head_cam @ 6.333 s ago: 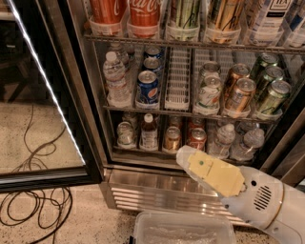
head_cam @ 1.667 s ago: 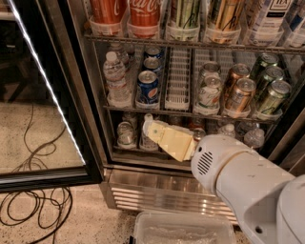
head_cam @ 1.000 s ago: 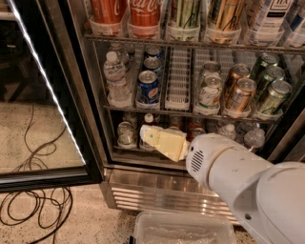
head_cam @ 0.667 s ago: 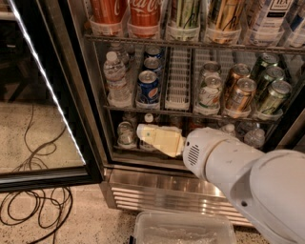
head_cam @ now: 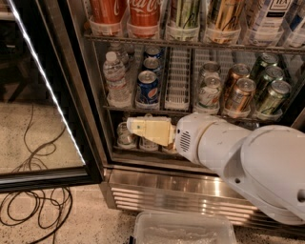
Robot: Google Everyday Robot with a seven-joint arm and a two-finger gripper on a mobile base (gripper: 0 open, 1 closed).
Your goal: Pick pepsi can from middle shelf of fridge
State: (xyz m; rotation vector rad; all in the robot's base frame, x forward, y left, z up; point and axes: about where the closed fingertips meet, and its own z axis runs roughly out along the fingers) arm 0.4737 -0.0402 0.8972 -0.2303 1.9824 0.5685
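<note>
Watching the feed, I take the pepsi can [head_cam: 147, 87] as my reference. It stands upright at the front of its lane on the middle shelf [head_cam: 177, 82] of the fridge [head_cam: 167, 191], with more blue cans lined up behind it. Just left of the can stands a clear water bottle [head_cam: 116, 77]. Just right of it is an empty white slotted lane, and further right come a pale can [head_cam: 208, 90], copper-brown cans [head_cam: 240, 93] and green cans [head_cam: 274, 96]. Above the can, one rack up, sit red cola cans [head_cam: 143, 11].

The gripper [head_cam: 131, 126] is below the can and slightly right of it, at the level of the lower rack, apart from the can. I cannot tell whether it is clenched or released. The white arm [head_cam: 248, 162] reaches in from below and right of the can.

Far left of the can is the glass door [head_cam: 43, 100] with its white light strip. Well below the can, on the floor, lie a clear plastic bin [head_cam: 184, 229] and black cables [head_cam: 33, 209].
</note>
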